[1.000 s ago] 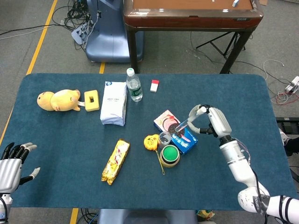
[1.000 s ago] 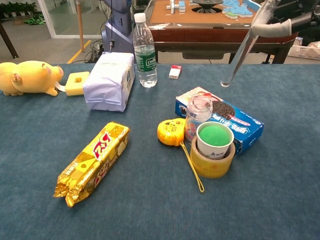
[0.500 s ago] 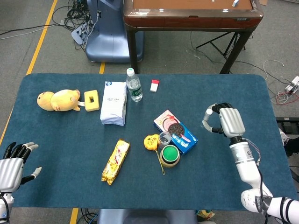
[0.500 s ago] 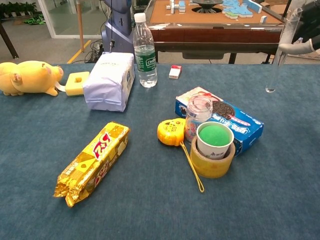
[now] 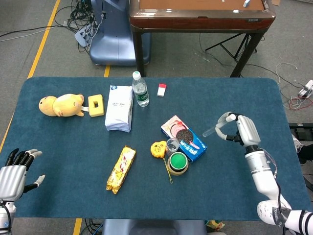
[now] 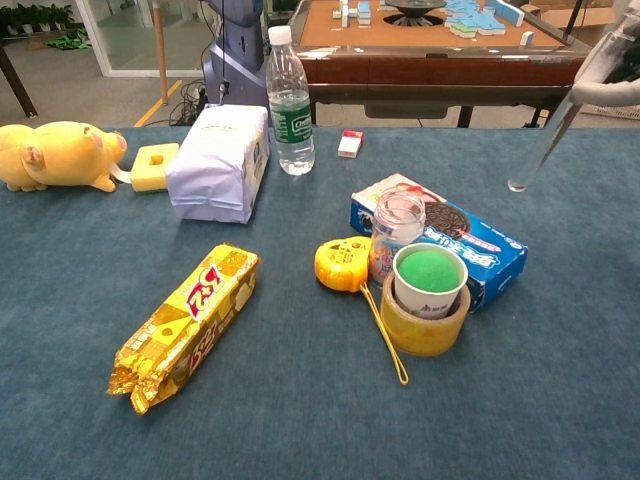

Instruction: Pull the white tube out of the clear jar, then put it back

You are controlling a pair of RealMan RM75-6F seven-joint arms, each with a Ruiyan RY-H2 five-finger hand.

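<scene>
— Blue felt covers the bench [image 5: 73, 147], grey floor around it with cables and a brown table behind. What does the head view give?

— Both hands. The left hand [image 5: 12, 174] sits at the bench's near left corner, fingers spread, holding nothing. The right hand [image 5: 239, 131] hovers over the right side, well apart from the cluster in the middle, its fingers [image 5: 222, 121] curled around the thin white translucent tube [image 5: 210, 131], which pokes out tilted toward the cluster.

— And the small clear glass jar [image 5: 172, 145]?

— Standing upright mid-bench, just beside the blue biscuit box [image 5: 188, 142], with the tube outside it.

— Chest view?

— No left hand there, and only the fingers of the right hand at the top right edge. It shows the tube's length better: slanted, its lower end in the air above the bench, to the right of the box. The jar's mouth stands open.

— Counts?

— One jar, one tube, one biscuit box, one yellow tape measure [image 6: 340, 263], one green-topped cup [image 6: 430, 280] sitting inside one roll of clear tape [image 6: 425, 330], one yellow snack bar [image 6: 185, 325], one water bottle [image 6: 289, 95], one white pouch [image 6: 220, 160], one yellow plush [image 6: 55, 155], one yellow sponge block [image 6: 152, 167], one small red-and-white box [image 6: 349, 143].
</scene>
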